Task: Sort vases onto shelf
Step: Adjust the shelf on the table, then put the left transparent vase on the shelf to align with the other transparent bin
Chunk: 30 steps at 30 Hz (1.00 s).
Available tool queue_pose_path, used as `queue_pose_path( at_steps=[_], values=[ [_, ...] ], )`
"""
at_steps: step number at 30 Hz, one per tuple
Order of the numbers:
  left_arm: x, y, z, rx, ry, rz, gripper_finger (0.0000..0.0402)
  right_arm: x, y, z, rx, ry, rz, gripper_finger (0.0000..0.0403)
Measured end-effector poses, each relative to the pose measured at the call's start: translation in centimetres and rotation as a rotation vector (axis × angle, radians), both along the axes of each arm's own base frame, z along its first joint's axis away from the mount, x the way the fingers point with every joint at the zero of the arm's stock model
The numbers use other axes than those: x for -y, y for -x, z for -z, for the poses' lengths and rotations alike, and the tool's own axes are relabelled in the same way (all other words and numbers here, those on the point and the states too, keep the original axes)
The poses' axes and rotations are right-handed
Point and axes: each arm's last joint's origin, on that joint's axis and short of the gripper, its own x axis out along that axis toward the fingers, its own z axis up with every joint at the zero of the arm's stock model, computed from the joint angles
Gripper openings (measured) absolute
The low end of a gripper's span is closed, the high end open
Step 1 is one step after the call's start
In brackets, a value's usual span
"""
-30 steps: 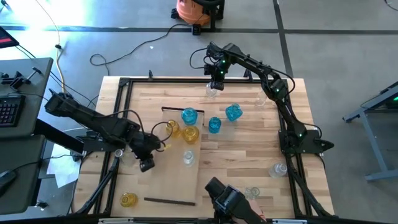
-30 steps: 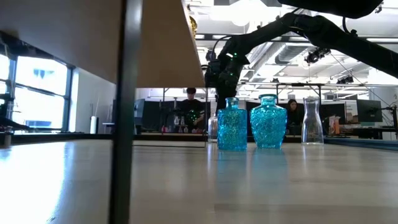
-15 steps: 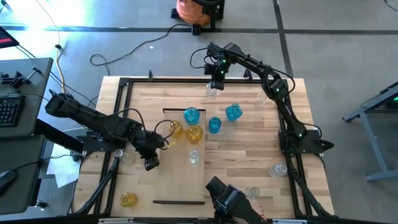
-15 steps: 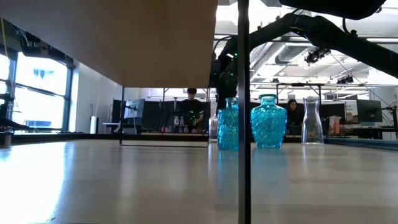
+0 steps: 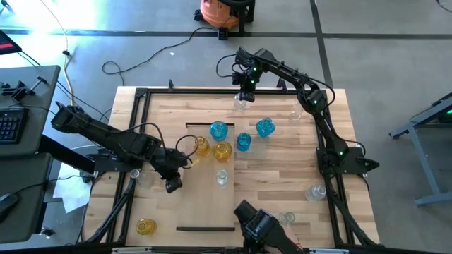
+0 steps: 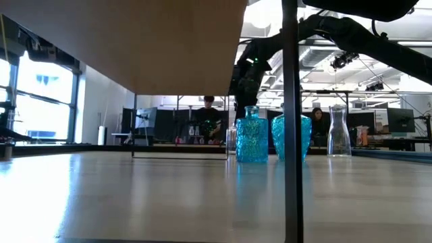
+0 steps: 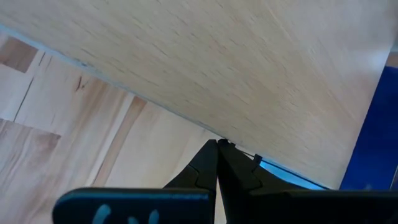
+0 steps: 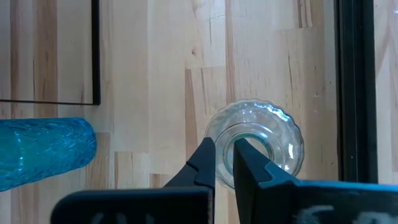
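At the shelf's left edge: the left gripper (image 5: 171, 185) had its fingers shut on nothing, pushing against the long edge of the shelf (image 5: 205, 204), as the left wrist view showed, fingertips (image 7: 217, 144) meeting on the pale board (image 7: 205, 62)
Shelf: raised off the table (image 5: 282, 162); in the low view its underside (image 6: 135, 40) filled the upper left and a dark end strip (image 6: 290, 135) crossed the picture upright
Vases on the shelf: one blue (image 5: 218, 130), two yellow (image 5: 200, 146) (image 5: 222, 151), one clear (image 5: 222, 178)
Beyond the shelf's far end: the right gripper (image 5: 244, 93) was closed on the rim of a clear vase (image 8: 256, 144), one finger inside the mouth
Right of the shelf: two blue vases (image 5: 243, 142) (image 5: 265, 128)
Left of the shelf's near end: a yellow vase (image 5: 145, 226)
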Motion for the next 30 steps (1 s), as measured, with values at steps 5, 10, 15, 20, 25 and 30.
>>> queue_pose_path(
  at_steps=[5, 10, 15, 20, 25, 30],
  values=[
    [0.0, 0.1, -0.1, 0.000, 0.006, -0.006, 0.0000, 0.0, 0.0, 0.0, 0.000, -0.001, 0.000, 0.0002],
    [-0.2, 0.5, -0.7, 0.021, 0.019, -0.021, 0.0000, 0.0, 0.0, -0.3, 0.003, 0.010, 0.001, 0.0002],
    [-0.5, 1.3, -1.7, 0.065, 0.025, -0.052, 0.0000, -0.1, 0.5, -1.5, -0.013, 0.068, 0.009, 0.0001],
    [-1.1, 2.4, -2.7, 0.127, -0.017, -0.103, 0.0000, 0.0, 1.4, -2.8, -0.038, 0.102, 0.036, 0.0001],
    [-1.6, 3.3, -3.4, 0.171, -0.047, -0.148, 0.0000, -0.7, 1.5, -2.9, -0.067, 0.066, 0.024, 0.0000],
    [-1.8, 3.7, -3.8, 0.192, -0.051, -0.164, 0.0000, -1.7, 1.2, -2.9, -0.096, 0.031, 0.002, 0.0000]
  ],
)
